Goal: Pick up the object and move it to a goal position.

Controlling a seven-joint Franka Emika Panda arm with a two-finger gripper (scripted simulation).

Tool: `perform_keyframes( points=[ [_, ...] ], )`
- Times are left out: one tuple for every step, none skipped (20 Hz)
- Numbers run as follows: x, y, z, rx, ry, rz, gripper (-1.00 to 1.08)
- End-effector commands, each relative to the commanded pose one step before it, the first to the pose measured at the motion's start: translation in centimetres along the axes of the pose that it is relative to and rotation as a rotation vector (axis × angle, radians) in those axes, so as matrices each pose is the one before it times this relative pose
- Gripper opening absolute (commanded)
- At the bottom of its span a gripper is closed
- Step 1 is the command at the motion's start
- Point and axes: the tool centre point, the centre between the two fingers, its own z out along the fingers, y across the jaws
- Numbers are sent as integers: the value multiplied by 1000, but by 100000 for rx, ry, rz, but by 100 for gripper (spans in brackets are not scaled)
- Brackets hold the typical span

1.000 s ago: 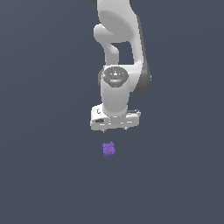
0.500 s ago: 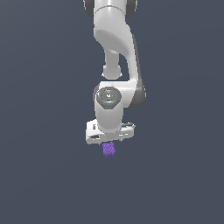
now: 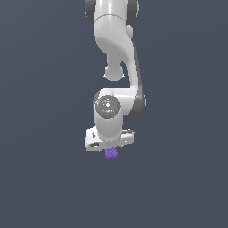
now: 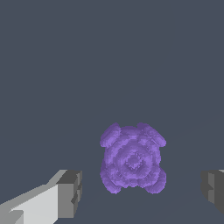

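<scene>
The white arm (image 3: 115, 53) was seen hanging straight down the middle of the exterior view, over a plain dark grey floor (image 3: 40, 178). Its rounded wrist joint (image 3: 108, 106) was turned toward the camera, and the broad white hand block sat directly beneath it.

And there was the gripper (image 4: 142, 189), seen best in the wrist view: the jaws were spread wide, far wider than the target. One grey pad (image 4: 71, 194) was seen on one side, the other pad (image 4: 213, 189) at the opposite edge of the picture. Clear floor was visible between each pad and the target, so nothing was being pinched and nothing was touched.

The purple object (image 4: 132, 159) was found between the two fingers, knobbly and roughly cube-like, nearer to the first pad than to the second. In the exterior view the object (image 3: 110, 153) was seen poking out just under the hand block, partly hidden by it. Whether it rested on the floor could not be judged there.
</scene>
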Motion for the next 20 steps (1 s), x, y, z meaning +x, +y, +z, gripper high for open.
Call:
perform_keyframes(
  points=[
    [18, -11, 19, -8, 44, -31, 100],
    [0, 4, 128, 0, 0, 0, 100],
    [-1, 6, 213, 0, 0, 0, 100],
    [-3, 8, 298, 0, 0, 0, 100],
    [-5, 10, 381, 0, 0, 0, 100],
    [-1, -33, 444, -9, 26, -63, 100],
    [-11, 13, 544, 0, 0, 0, 100],
    [-16, 14, 622, 0, 0, 0, 100],
    [-10, -30, 618, -9, 26, -63, 100],
    [-14, 13, 546, 0, 0, 0, 100],
    [-9, 11, 454, 0, 0, 0, 100],
    [-1, 10, 361, 0, 0, 0, 100],
    [8, 9, 268, 0, 0, 0, 100],
    [25, -22, 161, -7, 19, -44, 100],
    [30, 8, 82, 0, 0, 0, 100],
    [42, 8, -11, 0, 0, 0, 100],
    [40, 6, -70, 0, 0, 0, 100],
    [13, 2, -30, 0, 0, 0, 100],
    [0, 0, 0, 0, 0, 0, -100],
    [0, 0, 0, 0, 0, 0, -100]
  ],
)
